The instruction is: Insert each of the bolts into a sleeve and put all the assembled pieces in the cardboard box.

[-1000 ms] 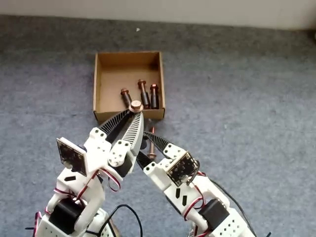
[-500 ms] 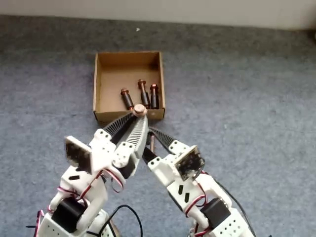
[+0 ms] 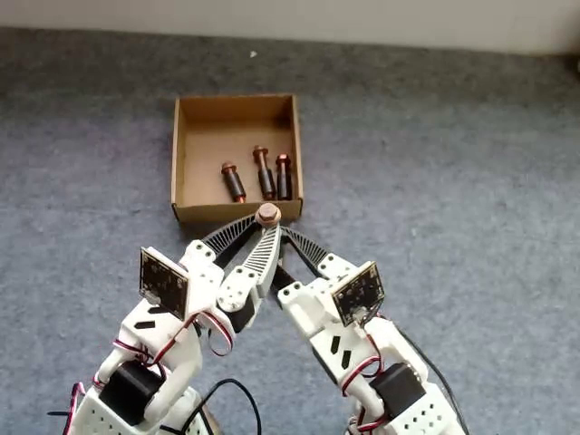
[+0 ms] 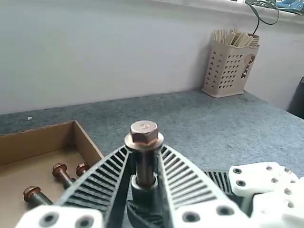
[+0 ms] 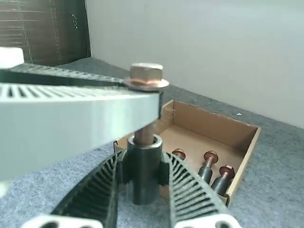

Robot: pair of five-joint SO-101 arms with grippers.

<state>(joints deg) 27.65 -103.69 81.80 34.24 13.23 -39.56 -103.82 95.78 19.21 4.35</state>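
My left gripper (image 3: pixel 265 227) is shut on a copper bolt (image 3: pixel 267 215), held upright just in front of the cardboard box (image 3: pixel 235 213). In the left wrist view the bolt (image 4: pixel 144 134) stands between the ribbed fingers (image 4: pixel 102 178). Its shaft enters a dark sleeve (image 4: pixel 144 186) below. My right gripper (image 5: pixel 142 173) is shut on that sleeve (image 5: pixel 142 164), directly under the bolt's head (image 5: pixel 146 76). In the high view the right gripper (image 3: pixel 279 246) sits beneath the left one. Three assembled pieces (image 3: pixel 264 172) lie in the box.
Grey carpet covers the table around the box (image 5: pixel 213 127). A beige holder full of wooden sticks (image 4: pixel 231 61) stands by the wall, far behind. The box floor (image 3: pixel 204 149) is bare on its left half. A dark cabinet (image 5: pixel 47 28) is in the background.
The left gripper lowered the bolt slightly. The right gripper came in under it with the sleeve.
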